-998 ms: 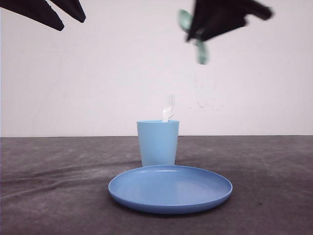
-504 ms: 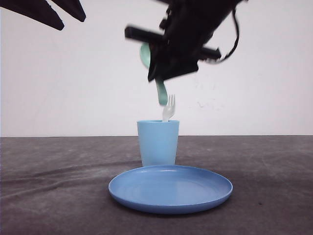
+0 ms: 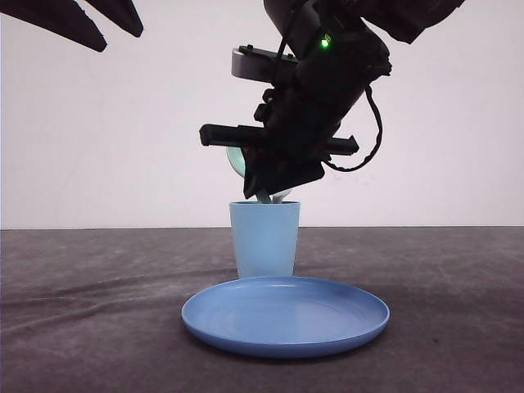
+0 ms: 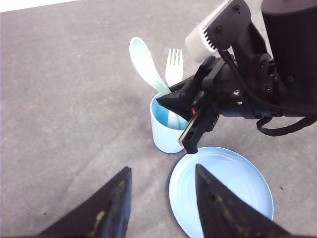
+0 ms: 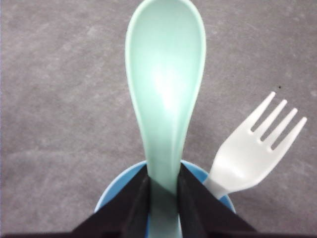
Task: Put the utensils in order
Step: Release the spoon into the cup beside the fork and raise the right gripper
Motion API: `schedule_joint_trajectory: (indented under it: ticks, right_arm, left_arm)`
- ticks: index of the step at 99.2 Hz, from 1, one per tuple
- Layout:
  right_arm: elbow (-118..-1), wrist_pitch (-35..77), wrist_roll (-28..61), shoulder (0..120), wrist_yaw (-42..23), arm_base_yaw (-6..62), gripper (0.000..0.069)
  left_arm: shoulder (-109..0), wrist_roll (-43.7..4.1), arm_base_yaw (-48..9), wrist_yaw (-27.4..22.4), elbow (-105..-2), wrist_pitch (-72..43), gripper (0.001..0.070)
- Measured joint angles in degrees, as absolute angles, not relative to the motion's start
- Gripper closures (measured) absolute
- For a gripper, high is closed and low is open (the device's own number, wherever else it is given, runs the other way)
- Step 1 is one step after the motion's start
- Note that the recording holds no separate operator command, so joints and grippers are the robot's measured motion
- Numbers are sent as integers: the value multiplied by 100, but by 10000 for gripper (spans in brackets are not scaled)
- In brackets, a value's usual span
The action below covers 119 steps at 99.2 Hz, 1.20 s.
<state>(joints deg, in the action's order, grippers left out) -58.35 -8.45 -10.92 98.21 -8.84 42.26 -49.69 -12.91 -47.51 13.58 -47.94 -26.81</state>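
Note:
My right gripper (image 5: 163, 181) is shut on the handle of the mint-green spoon (image 5: 166, 74), just above the light blue cup (image 3: 264, 239). The spoon's bowl (image 4: 143, 59) points up and its handle reaches down inside the cup. The white fork (image 5: 257, 148) stands in the same cup (image 4: 166, 139) with its tines up, beside the spoon. In the front view the right gripper (image 3: 266, 192) hides most of the fork. My left gripper (image 4: 162, 171) is open and holds nothing; it hangs high at the left (image 3: 121, 37), well away from the cup.
A round blue plate (image 3: 285, 315) lies just in front of the cup, nearer to me, with nothing on it. The dark grey table (image 3: 98, 311) stretches to both sides, with a white wall behind.
My right gripper has come down and to the left from the upper right with the spoon, and the spoon's handle now sits in the cup. The left gripper has not moved.

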Motion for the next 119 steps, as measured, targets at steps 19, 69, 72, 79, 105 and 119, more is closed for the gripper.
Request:
schedule_joint_trajectory:
  ticks: [19,69,72,79,105,119]
  right_arm:
    - [-5835,-836,-1118,9821,-884,4200,502]
    - [-5835,-139,-1227,8823,-880,4278,371]
    - [-5835,-21,-1227,8667,-880,4303,371]
    - [-5835,305,-1225,8311,-864,4353,351]
    - [-5835,1653,-1271,7225,-854,4558,34]
    - [-5835,2292,-1507,7109,-847,4619,12]
  left_arm:
    - [-4969,-1291,-4753,1358,-4794,-2681,476]
    - [-4969,-1291,-4753,1358,-4794,-2679,476]
    - [-4969,-1291,-4753,1358,-4794,-2681,476]
    - [-4969,-1291,-4753,1358,-4794,-2679,476]
    - [-4969,-1288,-4753,1358,-4794,-2657,476]
    - [-4969,-1288,-4753,1358,-4794,-2650,476]
